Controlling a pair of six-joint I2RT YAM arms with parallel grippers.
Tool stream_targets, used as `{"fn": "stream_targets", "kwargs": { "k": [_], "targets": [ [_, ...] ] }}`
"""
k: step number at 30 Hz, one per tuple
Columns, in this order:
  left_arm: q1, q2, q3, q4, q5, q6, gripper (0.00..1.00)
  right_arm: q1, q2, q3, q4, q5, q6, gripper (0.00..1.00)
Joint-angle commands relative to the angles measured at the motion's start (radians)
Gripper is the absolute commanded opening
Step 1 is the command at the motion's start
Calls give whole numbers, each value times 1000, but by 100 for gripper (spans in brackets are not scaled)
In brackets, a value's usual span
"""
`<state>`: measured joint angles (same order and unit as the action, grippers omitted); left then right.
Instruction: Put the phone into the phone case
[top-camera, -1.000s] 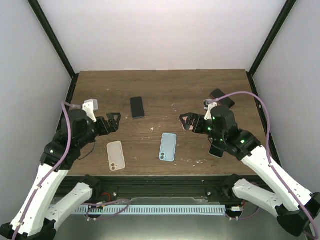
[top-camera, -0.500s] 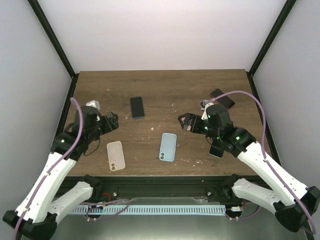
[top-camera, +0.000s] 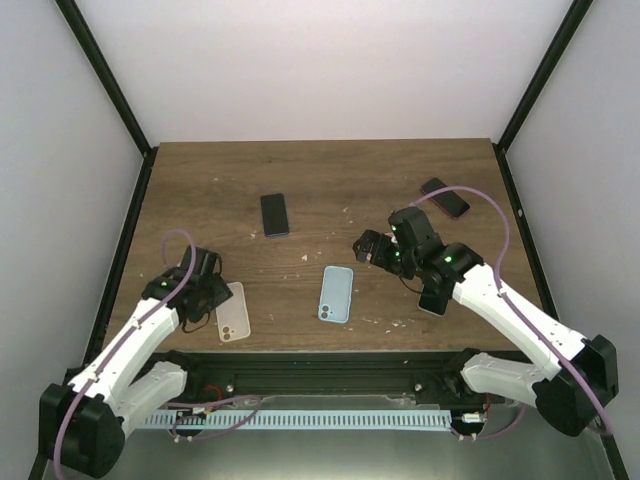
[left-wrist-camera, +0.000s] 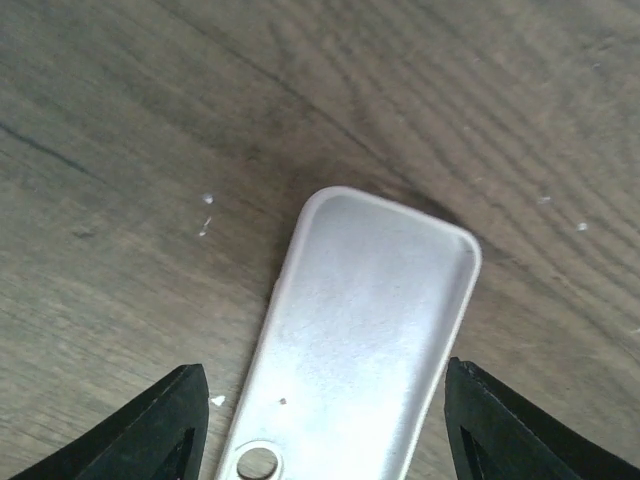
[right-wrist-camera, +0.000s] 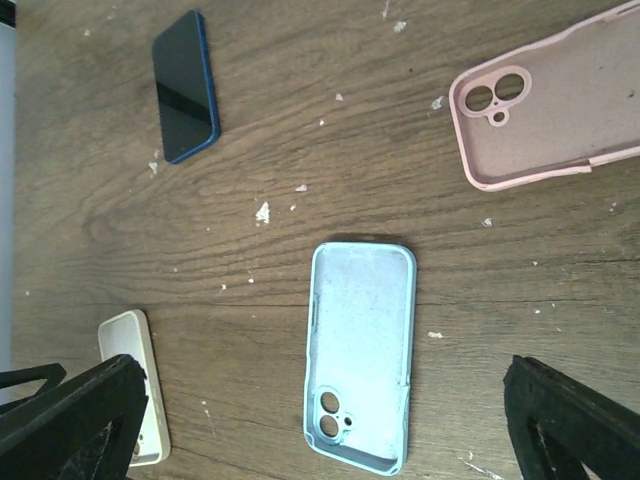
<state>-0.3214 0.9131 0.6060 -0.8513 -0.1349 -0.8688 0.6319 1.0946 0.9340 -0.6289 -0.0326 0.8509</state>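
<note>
Where the left arm reaches down at the near left of the table, the left gripper (top-camera: 212, 298) (left-wrist-camera: 322, 400) stands part open. Its two black fingers (left-wrist-camera: 160, 425) straddle a cream-white, round-cornered plastic phone case (top-camera: 232, 312) (left-wrist-camera: 360, 340). From the left wrist, a strip of bare wood shows between one finger and the case's long edge. The other finger lies just beside the opposite edge, and I cannot tell whether it touches. The case lies flat, hollow side up, and its camera cut-out shows at the bottom of the left wrist view.

The right gripper (top-camera: 368, 247) (right-wrist-camera: 325, 365) hangs above the middle of the table with its jaws spread wide and nothing between them. Below it, in the right wrist view, a pale blue phone case (top-camera: 336, 294) (right-wrist-camera: 360, 355) lies flat, hollow side up.

The slim dark blue phone (top-camera: 275, 214) (right-wrist-camera: 185, 87) lies screen up farther back on the brown wooden table (top-camera: 330, 175). It is well apart from both grippers and from all the cases.

A pink phone case (top-camera: 433, 302) (right-wrist-camera: 550, 110) lies hollow side up on the right, partly under the right arm in the top view. Another dark phone (top-camera: 445, 198) lies near the far right edge. Small white flecks dot the wood.
</note>
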Motion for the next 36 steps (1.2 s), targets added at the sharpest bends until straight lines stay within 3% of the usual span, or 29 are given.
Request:
{"fn": "stream_targets", "kwargs": {
  "k": [1, 15, 25, 32, 36],
  "targets": [
    [11, -4, -31, 19, 18, -47, 63, 6, 27, 25, -28, 3, 5, 98],
    [12, 127, -93, 178, -36, -17, 50, 6, 44, 20, -34, 18, -41, 96],
    [12, 157, -146, 286, -3, 33, 47, -7, 59, 10, -81, 134, 107, 93],
    [9, 202, -166, 360, 75, 67, 36, -169, 87, -26, -163, 138, 79, 92],
    [3, 215, -169, 397, 108, 77, 26, -245, 103, -32, -249, 189, 89, 99]
  ]
}}
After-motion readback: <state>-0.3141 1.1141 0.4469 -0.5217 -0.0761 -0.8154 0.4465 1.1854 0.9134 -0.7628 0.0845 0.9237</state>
